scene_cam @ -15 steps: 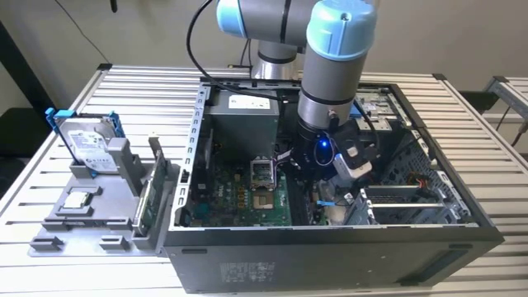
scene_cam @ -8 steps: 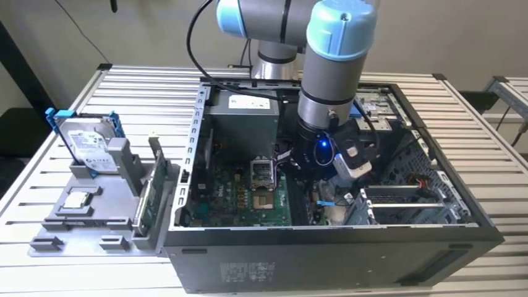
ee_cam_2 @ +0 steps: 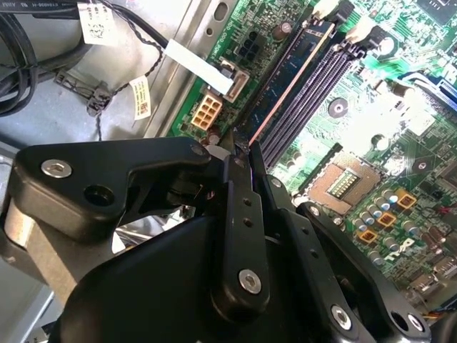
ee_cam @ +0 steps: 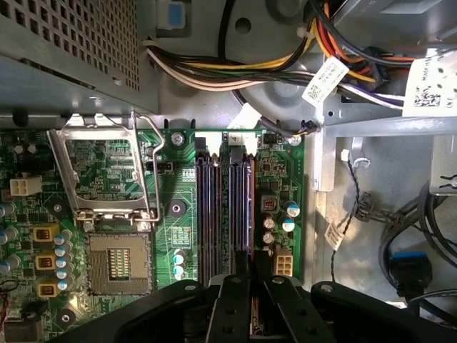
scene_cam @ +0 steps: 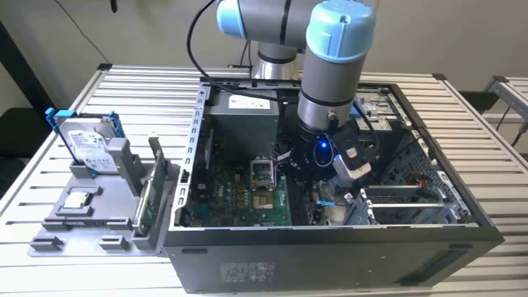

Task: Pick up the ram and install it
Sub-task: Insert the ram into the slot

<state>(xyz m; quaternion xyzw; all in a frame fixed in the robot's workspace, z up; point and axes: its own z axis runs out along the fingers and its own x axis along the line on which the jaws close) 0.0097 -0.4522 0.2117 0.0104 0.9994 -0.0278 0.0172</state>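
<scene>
- You are seeing the print "DELL" on the motherboard in the exterior view.
- A white tag (ee_cam_2: 96, 21) is hanging on a black cable in the second wrist view, its print too fine to tell.
- Another white tag (ee_cam: 323, 72) is riding on the wire bundle in the first wrist view, likewise unreadable.
- The hard drive's label (scene_cam: 91, 148) and the case's front sticker (scene_cam: 247, 270) are showing only blurred lines in the exterior view.

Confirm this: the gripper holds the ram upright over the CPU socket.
Not quite. The gripper does hold the ram upright, but at the memory slots, beside the CPU socket rather than over it. The first wrist view shows this.
</scene>
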